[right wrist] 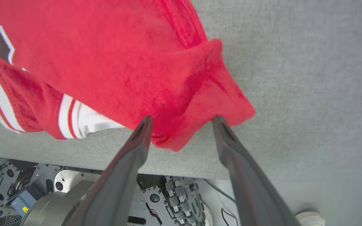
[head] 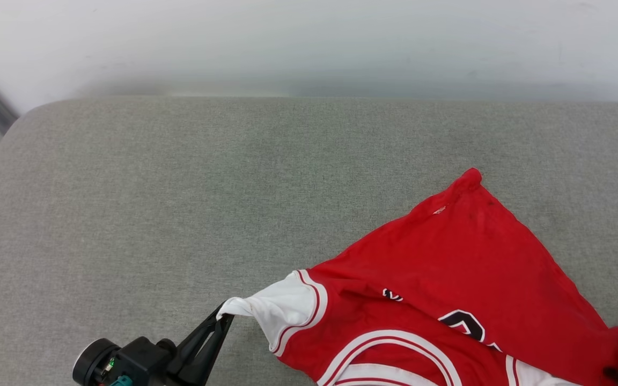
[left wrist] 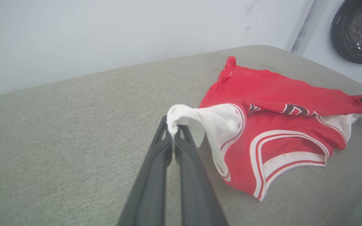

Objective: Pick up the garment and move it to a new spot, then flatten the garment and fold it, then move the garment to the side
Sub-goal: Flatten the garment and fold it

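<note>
Flattening step, I'd say — the red jersey lies rumpled on the grey cushion, near right. Left gripper pinches the white sleeve tip; right gripper has its fingers apart astride a red corner. Next probably needs the far red corner grabbed and pulled taut.

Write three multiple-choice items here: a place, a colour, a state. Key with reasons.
1. On the grey cushion, head view, the shirt lies: A far left; B near right; C far middle.
2. The sleeve pinched by the left gripper is: A white; B black; C blue.
3. The right gripper is: A shut on the shirt; B open; C shut on nothing.
Key: B, it covers the lower right; A, white cloth in the shut jaws; B, jaws apart astride a red corner.
</note>
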